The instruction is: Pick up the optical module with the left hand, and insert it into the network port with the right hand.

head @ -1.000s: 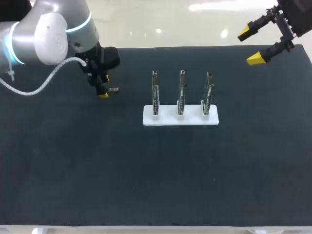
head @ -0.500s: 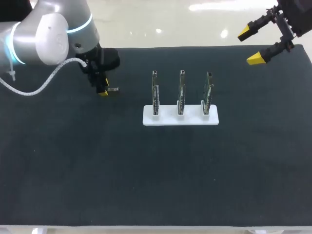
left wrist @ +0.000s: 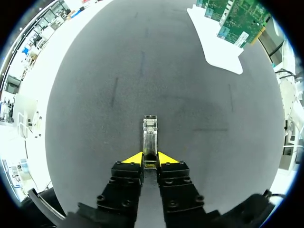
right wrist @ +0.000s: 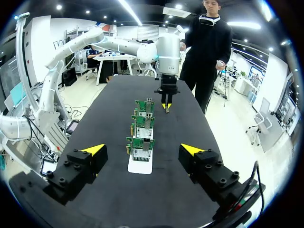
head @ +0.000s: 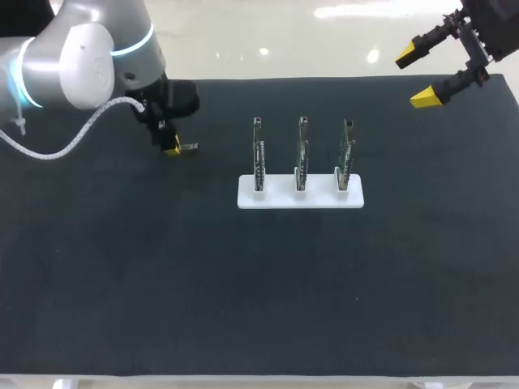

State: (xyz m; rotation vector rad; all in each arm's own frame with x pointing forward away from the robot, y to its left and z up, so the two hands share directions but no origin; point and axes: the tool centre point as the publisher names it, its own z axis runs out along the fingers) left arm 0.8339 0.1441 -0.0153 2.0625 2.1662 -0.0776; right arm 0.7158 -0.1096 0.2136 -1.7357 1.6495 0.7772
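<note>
The optical module [head: 188,148], a small silver metal bar, lies on the black mat at the far left. My left gripper [head: 171,147] stands over its near end. In the left wrist view both yellow fingertips [left wrist: 134,158] press the module [left wrist: 150,135] from two sides, its front half sticking out ahead of my left gripper [left wrist: 150,160]. Three upright green network boards [head: 301,152] stand in a white holder [head: 300,197] mid-table. My right gripper [head: 415,77] hangs open above the far right corner, with nothing between the fingers of my right gripper [right wrist: 142,149].
Black mat [head: 259,284] covers the whole table. From the left wrist the white holder [left wrist: 219,53] and boards [left wrist: 237,19] lie well ahead of the module and off to one side. From the right wrist the boards [right wrist: 142,128] stand in a row toward my left arm [right wrist: 167,52].
My left gripper's fingers have drawn together around the module's end. The module and both arms stay where they were.
</note>
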